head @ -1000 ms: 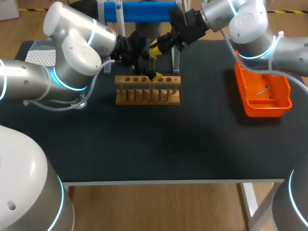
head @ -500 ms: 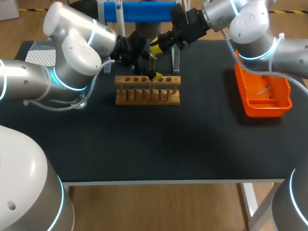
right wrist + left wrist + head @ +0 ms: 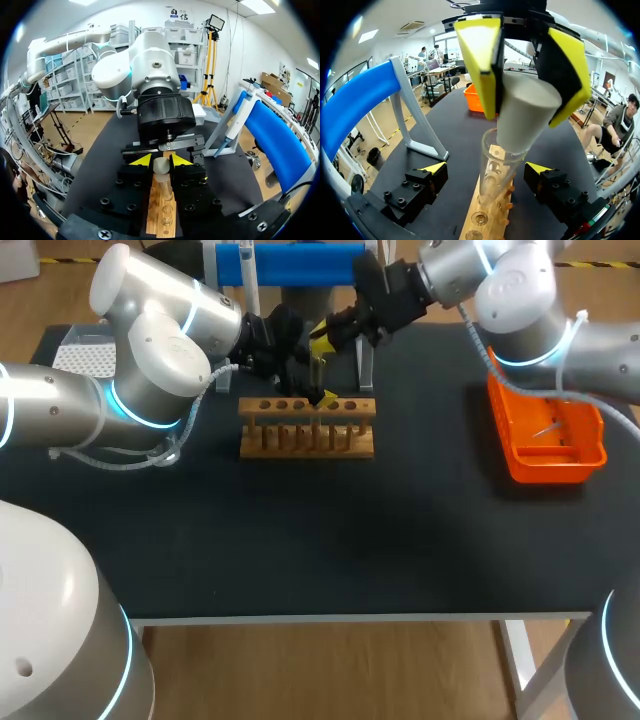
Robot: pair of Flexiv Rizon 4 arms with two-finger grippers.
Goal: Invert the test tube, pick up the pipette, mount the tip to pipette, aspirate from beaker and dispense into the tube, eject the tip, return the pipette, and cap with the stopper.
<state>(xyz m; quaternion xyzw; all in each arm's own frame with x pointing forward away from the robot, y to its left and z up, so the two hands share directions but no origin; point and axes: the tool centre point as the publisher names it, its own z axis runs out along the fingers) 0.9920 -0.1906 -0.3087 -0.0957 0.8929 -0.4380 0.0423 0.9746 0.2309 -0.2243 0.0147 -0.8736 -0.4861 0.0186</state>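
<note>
counter (image 3: 400,540): black top | orange tray (image 3: 550,471): near right edge | wooden rack (image 3: 306,452): middle, toward back | blue stand (image 3: 300,262): behind rack

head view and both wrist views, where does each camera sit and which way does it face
Head view: fixed above and behind the robot, looking down on the table; left arm and right arm come in from the sides, meeting over the wooden rack.
Left wrist view: on the left wrist, looking along the open left gripper at the test tube; the right gripper opposite holds the stopper.
Right wrist view: on the right wrist, looking past its stopper at the left arm.
Shared: both wrist views show stopper and wooden rack.
</note>
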